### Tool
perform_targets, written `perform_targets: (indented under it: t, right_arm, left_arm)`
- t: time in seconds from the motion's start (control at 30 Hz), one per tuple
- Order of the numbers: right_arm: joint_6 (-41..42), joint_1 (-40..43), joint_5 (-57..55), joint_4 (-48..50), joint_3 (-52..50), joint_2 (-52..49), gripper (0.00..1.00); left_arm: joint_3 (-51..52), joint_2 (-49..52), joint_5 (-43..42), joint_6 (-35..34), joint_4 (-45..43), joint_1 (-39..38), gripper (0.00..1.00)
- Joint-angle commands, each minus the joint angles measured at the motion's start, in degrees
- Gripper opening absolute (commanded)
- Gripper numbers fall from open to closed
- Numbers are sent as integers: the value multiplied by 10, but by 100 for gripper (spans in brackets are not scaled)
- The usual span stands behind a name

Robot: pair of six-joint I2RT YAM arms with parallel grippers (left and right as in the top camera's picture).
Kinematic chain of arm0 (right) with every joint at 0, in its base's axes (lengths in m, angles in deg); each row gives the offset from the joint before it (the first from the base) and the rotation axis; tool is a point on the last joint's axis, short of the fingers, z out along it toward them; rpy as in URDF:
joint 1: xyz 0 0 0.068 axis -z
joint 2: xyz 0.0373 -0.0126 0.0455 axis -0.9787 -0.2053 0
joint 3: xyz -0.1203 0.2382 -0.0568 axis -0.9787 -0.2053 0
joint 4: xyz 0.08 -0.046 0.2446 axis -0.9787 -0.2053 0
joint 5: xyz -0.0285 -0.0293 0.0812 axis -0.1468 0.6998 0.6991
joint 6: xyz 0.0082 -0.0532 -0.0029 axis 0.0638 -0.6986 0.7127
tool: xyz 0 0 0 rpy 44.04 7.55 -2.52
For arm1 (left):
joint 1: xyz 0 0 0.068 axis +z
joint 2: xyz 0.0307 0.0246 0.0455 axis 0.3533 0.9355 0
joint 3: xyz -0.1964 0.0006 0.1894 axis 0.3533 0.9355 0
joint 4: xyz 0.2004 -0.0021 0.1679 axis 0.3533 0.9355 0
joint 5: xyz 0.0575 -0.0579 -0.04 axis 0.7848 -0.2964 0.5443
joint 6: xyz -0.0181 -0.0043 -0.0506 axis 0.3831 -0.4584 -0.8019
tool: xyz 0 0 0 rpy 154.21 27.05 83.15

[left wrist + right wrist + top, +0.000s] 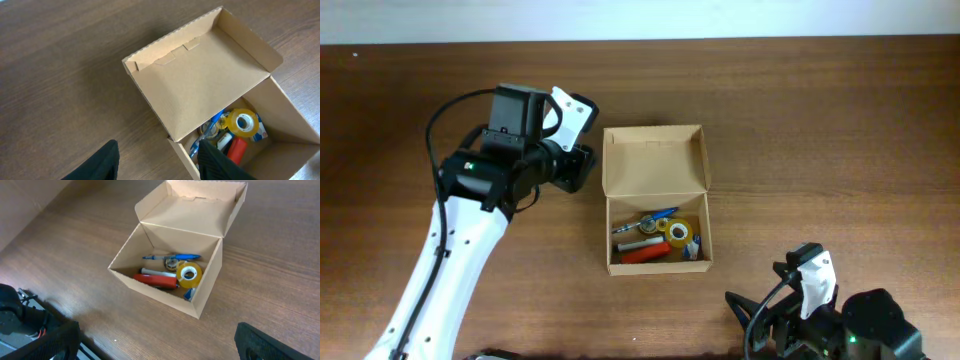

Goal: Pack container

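Observation:
The container, a brown cardboard box (655,160), stands mid-table with its flap lid open and leaning back. Inside lie a yellow tape roll (678,232), a red marker (642,254), a blue pen (657,215) and a white marker. My left gripper (582,165) is open and empty just left of the box's back left corner. In the left wrist view (160,167) one finger is outside the box (200,85) and the other is over its inside, near the tape roll (243,122). My right gripper (765,295) is open and empty, apart from the box's front right corner. It looks onto the box (150,287).
The dark wooden table (820,130) runs to a pale wall at the back. The right arm's base and cables (860,325) sit at the front right edge. The left arm (450,250) reaches in from the front left.

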Motion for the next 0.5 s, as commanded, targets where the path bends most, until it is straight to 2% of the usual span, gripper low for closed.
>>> perform_targets:
  t: [0.0, 0.17, 0.47]
  right_arm:
    - [17, -3, -3, 2, -10, -28, 99]
    - [14, -2, -9, 43, -11, -126, 99]
    - [-20, 20, 1, 224, -1, -354, 99]
  left_arm:
    - [-9, 6, -12, -6, 0, 3, 50]
    - [-9, 21, -11, -6, -9, 14, 49]
    - [-9, 60, -52, -5, -57, 70, 49]
